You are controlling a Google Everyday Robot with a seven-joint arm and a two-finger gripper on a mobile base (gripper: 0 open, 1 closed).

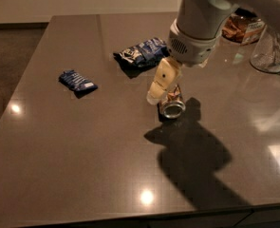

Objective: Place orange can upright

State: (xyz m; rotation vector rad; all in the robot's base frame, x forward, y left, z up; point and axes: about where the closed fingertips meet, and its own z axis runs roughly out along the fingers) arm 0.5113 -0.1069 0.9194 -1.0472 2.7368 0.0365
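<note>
The orange can [173,104] lies on its side near the middle of the dark grey table [82,165], with its silver end facing the camera. My gripper [161,93] hangs from the white-grey arm [196,23] and is still several centimetres above the can. Its cream tip covers the can's left and upper part. Only the can's round end and a strip of its orange-tan label show.
A large blue crinkled snack packet [142,52] lies just behind the gripper. A smaller blue packet [77,80] lies to the left. A clear glass [271,51] and a jar [241,28] stand at the far right. The arm's shadow falls in front of the can.
</note>
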